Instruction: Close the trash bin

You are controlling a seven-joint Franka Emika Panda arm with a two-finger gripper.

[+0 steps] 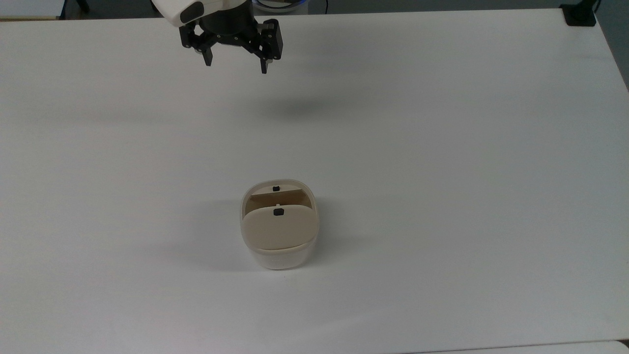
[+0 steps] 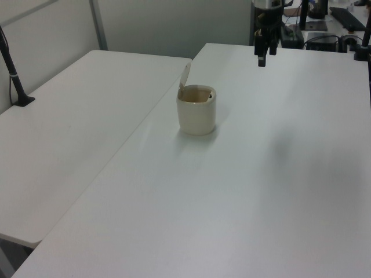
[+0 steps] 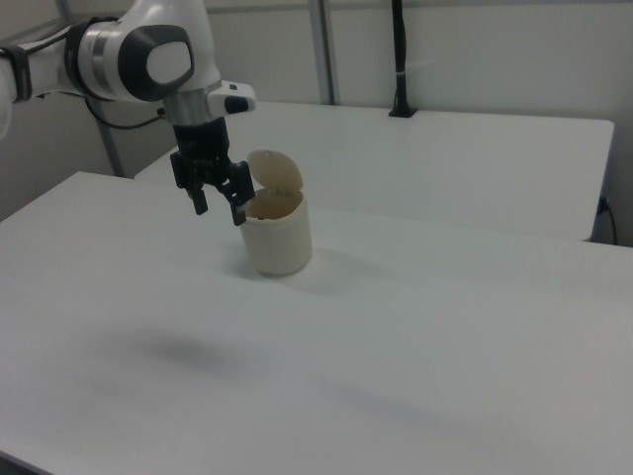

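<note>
Surface, white and broad, carries one item and serves as the work area. The arm is positioned high at the far edge in the top view, which leaves an unobstructed descent path toward the item. The claw hangs above the surface, well apart from the bin, fingers spread and released, gripping nothing; this stance suits a push on the lid rather than a grasp.

The trash bin stands upright near the middle of the surface, a cream-white body of rounded-square section. Its beige lid is raised on the hinge, standing steeply at the side away from the arm, so the opening faces the claw. A small black latch sits near the free edge of the lid; a second black piece on the opposite rim is probably its catch. The task is judged not yet begun.
</note>
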